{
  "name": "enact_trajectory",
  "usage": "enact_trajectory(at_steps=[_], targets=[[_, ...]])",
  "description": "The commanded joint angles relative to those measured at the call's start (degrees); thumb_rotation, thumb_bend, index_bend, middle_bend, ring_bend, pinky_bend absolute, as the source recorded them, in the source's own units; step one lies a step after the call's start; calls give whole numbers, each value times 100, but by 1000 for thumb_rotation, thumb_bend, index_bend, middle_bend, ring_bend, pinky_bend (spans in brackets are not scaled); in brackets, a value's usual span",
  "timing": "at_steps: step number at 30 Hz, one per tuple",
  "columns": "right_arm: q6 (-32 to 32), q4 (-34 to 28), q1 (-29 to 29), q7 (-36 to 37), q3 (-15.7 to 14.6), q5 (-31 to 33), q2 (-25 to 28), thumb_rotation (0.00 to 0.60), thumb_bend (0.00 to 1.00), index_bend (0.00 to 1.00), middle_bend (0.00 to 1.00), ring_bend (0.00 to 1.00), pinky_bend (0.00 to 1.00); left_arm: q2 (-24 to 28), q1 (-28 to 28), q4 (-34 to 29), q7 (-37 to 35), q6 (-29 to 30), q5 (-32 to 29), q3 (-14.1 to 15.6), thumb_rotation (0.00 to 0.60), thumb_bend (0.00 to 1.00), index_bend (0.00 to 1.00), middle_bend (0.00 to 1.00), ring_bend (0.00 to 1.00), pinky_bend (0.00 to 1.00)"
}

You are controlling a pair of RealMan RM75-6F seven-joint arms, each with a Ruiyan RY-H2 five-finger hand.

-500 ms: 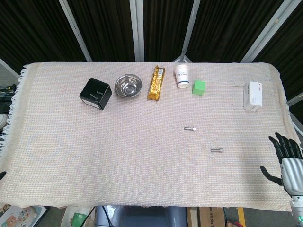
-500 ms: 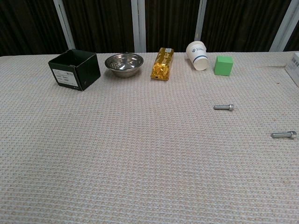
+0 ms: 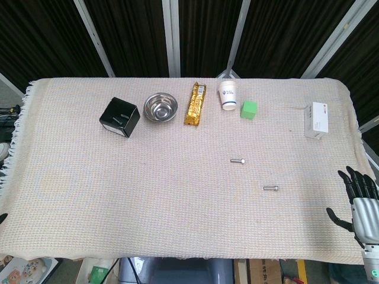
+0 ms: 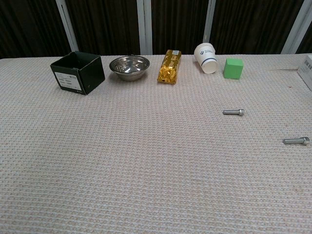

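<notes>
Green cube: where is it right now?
The green cube sits at the far side of the table, right of centre in both views, just right of the paper cup and apart from it.

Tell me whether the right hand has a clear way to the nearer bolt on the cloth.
Probably yes. The right hand sits open at the table's right edge, holding nothing, and only bare cloth lies between it and the nearer bolt. The other bolt and the white box lie off that path.
</notes>
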Motion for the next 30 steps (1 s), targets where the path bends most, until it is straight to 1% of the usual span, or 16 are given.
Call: enact_trajectory(at_steps=[1, 4, 11, 14, 18, 20, 24, 30], targets=[[-38, -13, 5, -21, -4, 36, -6, 600, 249, 124, 0, 0, 0, -14, 6, -46, 104, -32, -110, -18, 600, 42, 85, 97, 9, 6], [-84, -13, 18, -22, -21, 33, -10, 600, 248, 134, 0, 0, 0, -36, 19, -102, 186, 33, -144, -54, 600, 42, 85, 97, 9, 9], [-257, -78, 112, 78, -54, -23, -66, 600, 249, 174, 0, 0, 0, -63, 21, -155, 343, 46, -61, -8, 600, 42, 85, 96, 9, 9], [-597, -167, 314, 26, -27, 28, -92, 600, 249, 195, 0, 0, 0, -95, 16, -156, 403, 76, -13, -4, 600, 42, 85, 96, 9, 9], [-1033, -353, 592, -308, 107, 322, -197, 600, 249, 221, 0, 0, 0, -114, 10, -159, 456, 64, -69, -26, 600, 42, 85, 96, 9, 9], [-1305, -466, 766, -581, 176, 538, -319, 600, 249, 239, 0, 0, 0, -131, 7, -157, 493, 67, -115, -50, 600, 42, 85, 97, 9, 9], [-1697, -602, 1017, -859, 275, 901, -545, 600, 249, 272, 0, 0, 0, -137, -2, -161, 518, 40, -163, -63, 600, 42, 85, 97, 9, 9], [-2009, -466, 1358, -1394, 499, 1596, -1103, 600, 249, 315, 0, 0, 0, -127, -18, -151, 511, -4, -196, -71, 600, 42, 85, 97, 9, 9]])
